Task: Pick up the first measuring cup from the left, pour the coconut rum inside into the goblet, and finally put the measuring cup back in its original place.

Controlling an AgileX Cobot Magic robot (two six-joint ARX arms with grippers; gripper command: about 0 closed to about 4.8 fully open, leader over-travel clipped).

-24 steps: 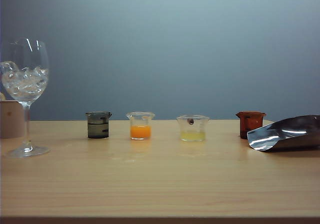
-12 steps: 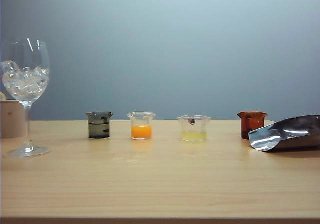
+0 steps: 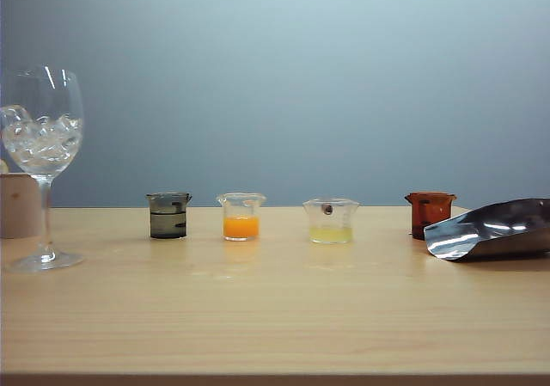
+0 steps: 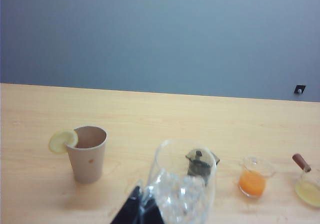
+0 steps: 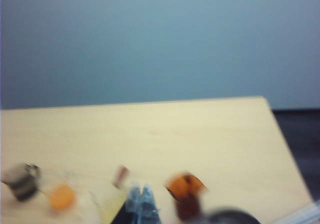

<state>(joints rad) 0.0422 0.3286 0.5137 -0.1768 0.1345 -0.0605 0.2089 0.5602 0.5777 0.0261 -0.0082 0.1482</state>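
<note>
Going left to right along the table (image 3: pixel 275 317) in the exterior view, a beige paper cup (image 3: pixel 19 204) sits at the far left edge, and just in front of it stands the goblet (image 3: pixel 43 167), upright on its foot with ice cubes (image 3: pixel 41 141) heaped in the bowl. To the goblet's three o'clock, well apart from it, stands the measuring cup (image 3: pixel 168 215), a small smoky-grey beaker with the coconut rum (image 3: pixel 168 224) lying as a clear layer in its lower half. Then come a clear cup of orange liquid (image 3: pixel 241 217), a clear cup of pale yellow liquid (image 3: pixel 331 221), an amber-brown cup (image 3: pixel 430 212) and, at the far right, a shiny metal scoop (image 3: pixel 491 229) lying on its side. Neither arm shows in this view. The left gripper (image 4: pixel 136 211) hangs above the table near the goblet, with only a dark tip visible, its fingers closed on nothing. The right gripper (image 5: pixel 141 204) hovers over the row between the yellow and amber cups, its fingers pressed together on nothing. The task looks barely begun: the measuring cup is untouched in its place, so the pick-up, the pour and the return are all left. Its long axis stands vertical, mouth up, and its pour lip appears to point toward three o'clock, away from the goblet, so it may need turning before the pour.
</note>
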